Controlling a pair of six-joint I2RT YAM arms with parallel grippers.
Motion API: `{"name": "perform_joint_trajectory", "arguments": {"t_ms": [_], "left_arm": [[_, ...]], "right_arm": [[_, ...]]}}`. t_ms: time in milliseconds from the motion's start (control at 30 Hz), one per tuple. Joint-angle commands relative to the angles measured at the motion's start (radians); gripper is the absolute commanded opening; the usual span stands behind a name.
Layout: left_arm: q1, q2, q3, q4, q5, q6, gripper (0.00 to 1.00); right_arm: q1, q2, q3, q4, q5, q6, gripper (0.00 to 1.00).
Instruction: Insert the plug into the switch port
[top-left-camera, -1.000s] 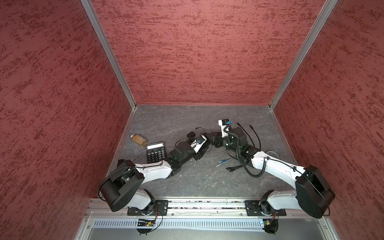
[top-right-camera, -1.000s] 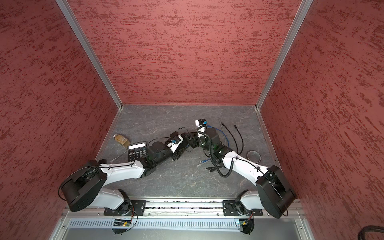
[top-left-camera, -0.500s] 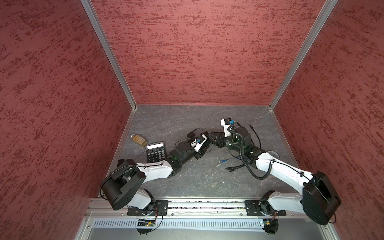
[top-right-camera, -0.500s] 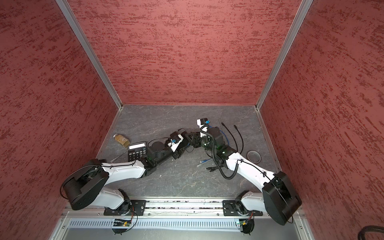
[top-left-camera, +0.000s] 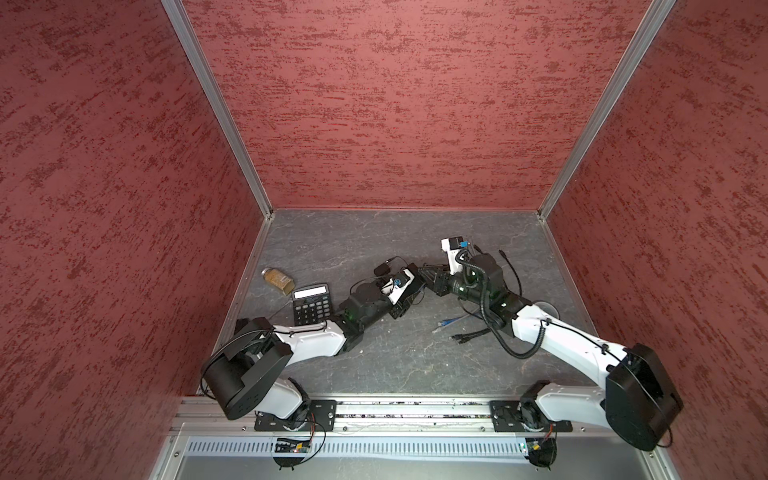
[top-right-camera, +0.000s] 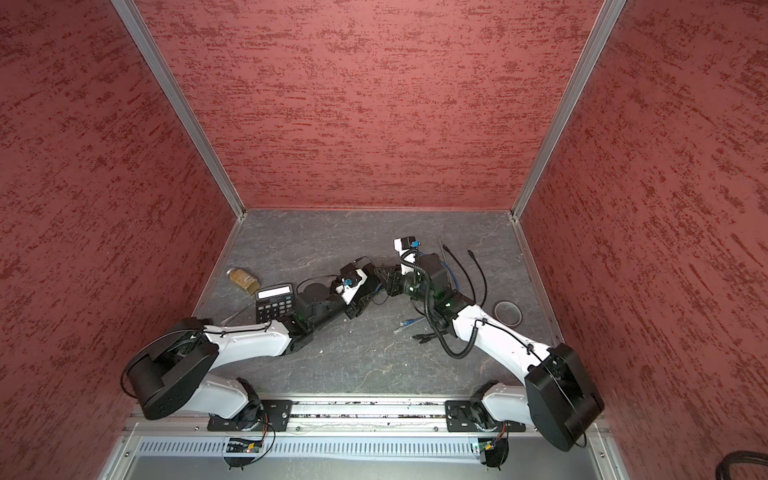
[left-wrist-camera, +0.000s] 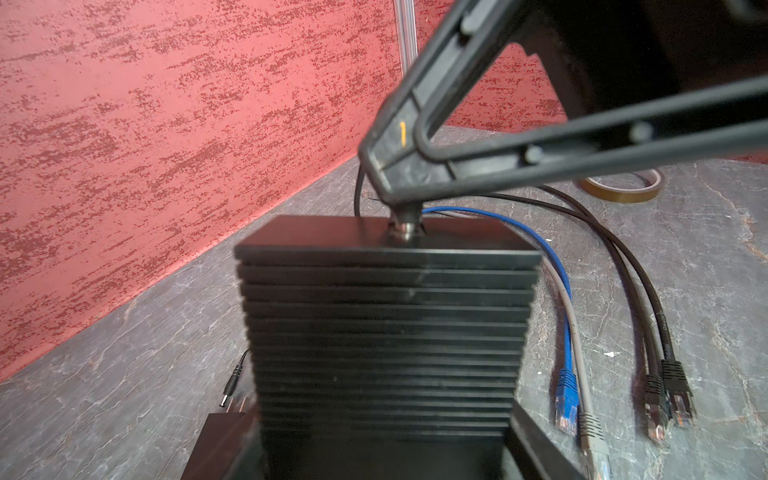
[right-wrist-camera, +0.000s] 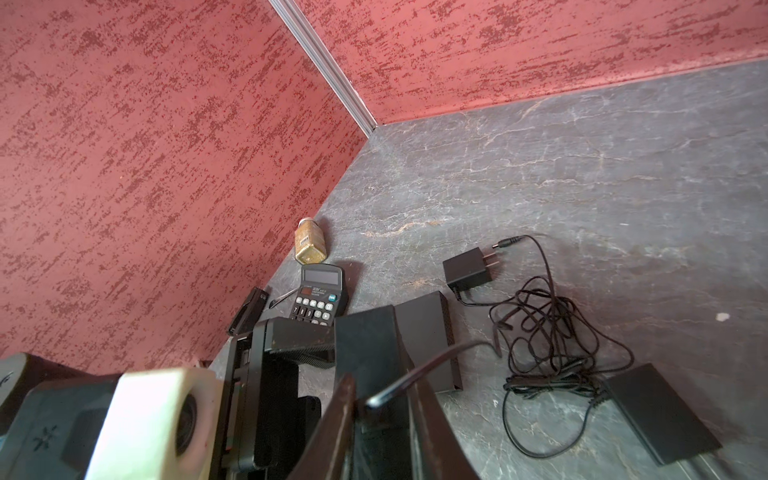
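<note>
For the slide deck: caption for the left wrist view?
Left wrist: right fingers closing on plug at switch; Ethernet cables lie alongside.

black ribbed switch; barrel plug tip touching its far face.

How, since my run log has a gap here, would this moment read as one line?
step: insertion | left fingers: gripping switch | right fingers: closing on plug | plug: tip at switch, depth unclear

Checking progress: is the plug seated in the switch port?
Only partly, it seems: the plug stands at the switch face with its metal barrel showing, the right claw still closing on it.
</note>
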Motion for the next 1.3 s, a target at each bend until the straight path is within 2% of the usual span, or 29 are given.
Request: {"name": "perform_joint_trajectory", "arguments": {"t_ms": [0, 200, 433, 967, 1267], "left_arm": [[-0.006, -0.003, 0.032, 0.055, 0.017, -0.013, 0.35], [-0.007, -0.003, 0.049, 0.021, 0.026, -0.028, 0.35], [-0.012, -0.008, 0.078, 0.01, 0.037, -0.04, 0.33], [-0.014, 0.009, 0.155, 0.262, 0.058, -0.003, 0.3], [0.0, 0.028, 0.259, 0.275, 0.118, 0.03, 0.3]], "right_arm": [[-0.007, 0.005, 0.01, 0.03, -0.013, 0.005, 0.18], [-0.007, 0.008, 0.006, 0.028, -0.032, -0.013, 0.0], [-0.004, 0.018, 0.01, -0.02, -0.046, -0.069, 0.0], [0.037, 0.096, 0.006, -0.055, -0.077, -0.06, 0.0], [0.073, 0.133, 0.024, -0.116, -0.048, -0.092, 0.0]]}}
